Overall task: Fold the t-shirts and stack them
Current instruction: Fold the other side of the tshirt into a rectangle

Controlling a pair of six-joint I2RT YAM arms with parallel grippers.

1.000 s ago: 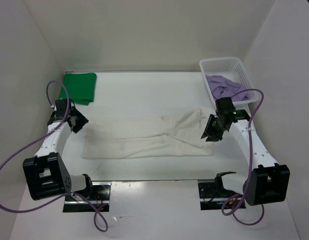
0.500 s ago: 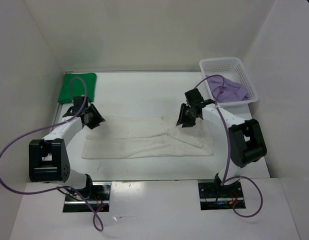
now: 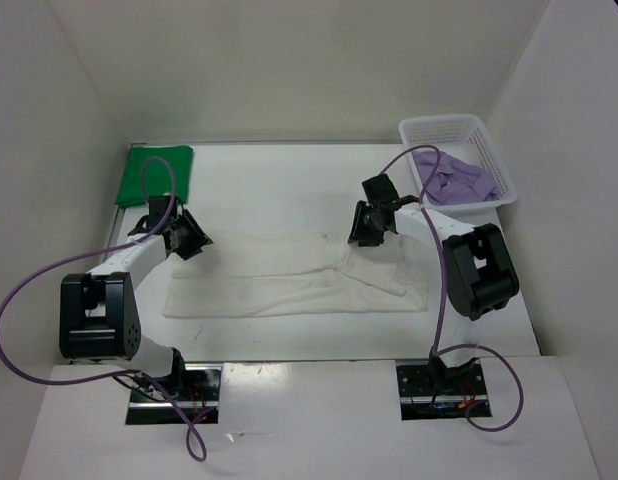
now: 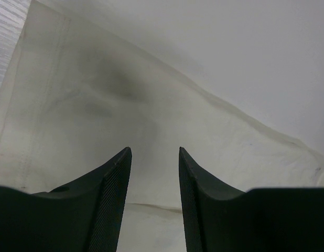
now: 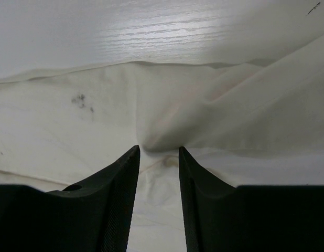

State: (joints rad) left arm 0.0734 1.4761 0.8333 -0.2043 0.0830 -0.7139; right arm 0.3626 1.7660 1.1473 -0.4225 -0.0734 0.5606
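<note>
In the middle of the table [image 3: 279, 180]: the white t-shirt [image 3: 289, 280] lies flat in a long strip, so both arms can reach its far edge.
Far left corner: the green t-shirt [image 3: 154, 175] sits folded and out of the way. It looks done and may be where the pile will grow.
Far right: the purple t-shirt [image 3: 451, 178] lies bunched up in the white basket [image 3: 444, 122], not yet taken out.
Left gripper [image 4: 154, 151]: low over the far left corner of the white shirt. Its jaws are partly apart, with nothing between them and only cloth below.
Right gripper [image 5: 159, 149]: low over the far edge, where the cloth gets wrinkly. Its jaws are partly apart, and a little bump of cloth sits just past the tips. It does not look pinched.
Why two arms here: I think each will grab one spot on the far edge, so the edge lifts evenly for the next fold.
Watch out: the right end has loose layers. Grabbing only the top one could make the fold crooked.
</note>
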